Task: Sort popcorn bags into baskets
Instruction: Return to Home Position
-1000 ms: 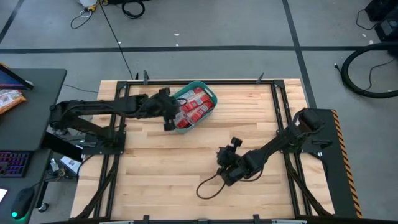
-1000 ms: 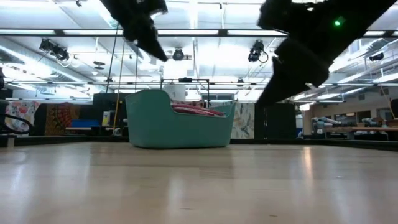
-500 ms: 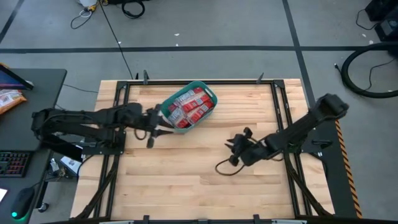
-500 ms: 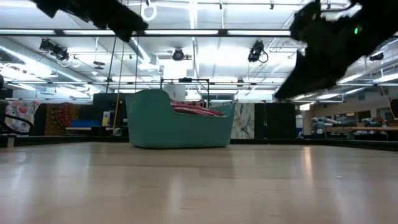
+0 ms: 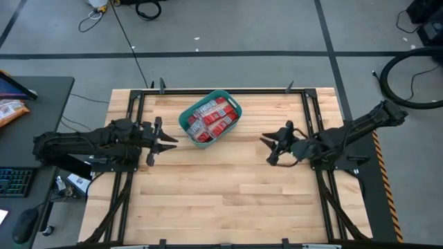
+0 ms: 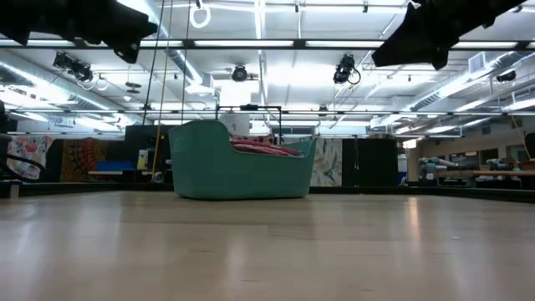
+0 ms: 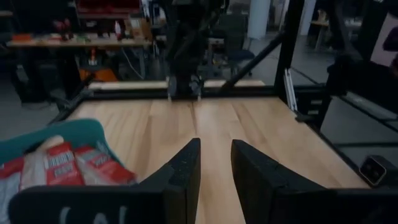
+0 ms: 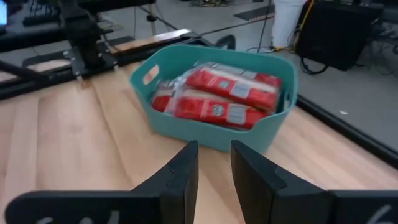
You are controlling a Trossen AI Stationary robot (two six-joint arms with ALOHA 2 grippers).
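Observation:
The teal basket (image 5: 182,117) stands on the far middle of the table, its wall plain in the low view (image 6: 238,171) and in the right wrist view (image 8: 205,127). Several red popcorn bags (image 5: 212,119) lie piled inside it (image 8: 230,93), and some show in the left wrist view (image 7: 74,165). My left gripper (image 5: 168,140) hovers open just left of the basket, above the wood (image 7: 216,152). My right gripper (image 5: 266,142) hovers open to the basket's right, pointing at it (image 8: 214,152). Neither holds anything.
Bare wood stretches over the near half of the table (image 5: 221,200). Black frame rails (image 5: 315,124) run along the table's sides. A dark desk to the left carries an orange snack bag (image 5: 10,111) and a keyboard (image 5: 14,183).
My left gripper has drawn back from over the basket's left end toward the table's left edge. My right gripper has swung from the table's near middle toward the right and far side, turning to face the basket. Basket and bags have stayed put.

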